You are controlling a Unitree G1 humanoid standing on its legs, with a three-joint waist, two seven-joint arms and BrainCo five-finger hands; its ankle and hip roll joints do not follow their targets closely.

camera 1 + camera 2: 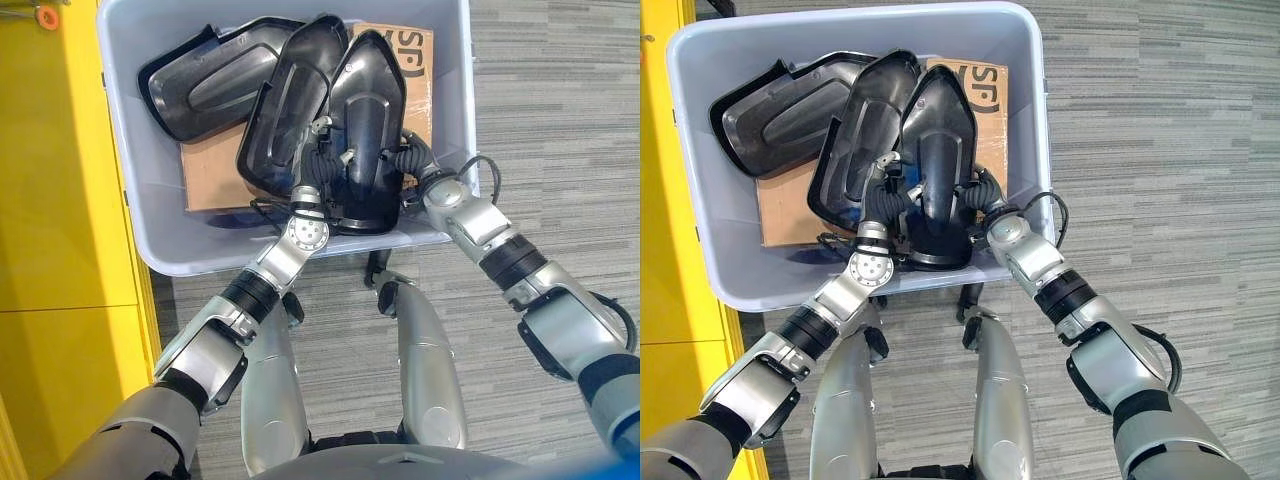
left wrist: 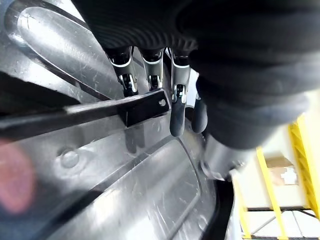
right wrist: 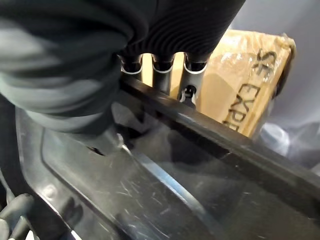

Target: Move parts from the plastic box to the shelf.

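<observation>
Both hands inside grey plastic box (image 1: 150, 240): left hand (image 1: 318, 175) and right hand (image 1: 405, 160) each curled over edge of upright black part (image 1: 365, 130); cardboard box (image 1: 215, 170) beneath.

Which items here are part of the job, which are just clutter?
Job: plastic box; black part being grasped by left hand and right hand; two more black parts.
Clutter: cardboard box under them; yellow frame.

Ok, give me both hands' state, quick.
Left hand: closing on the black part's edge.
Right hand: closing on the same part's other edge.
</observation>
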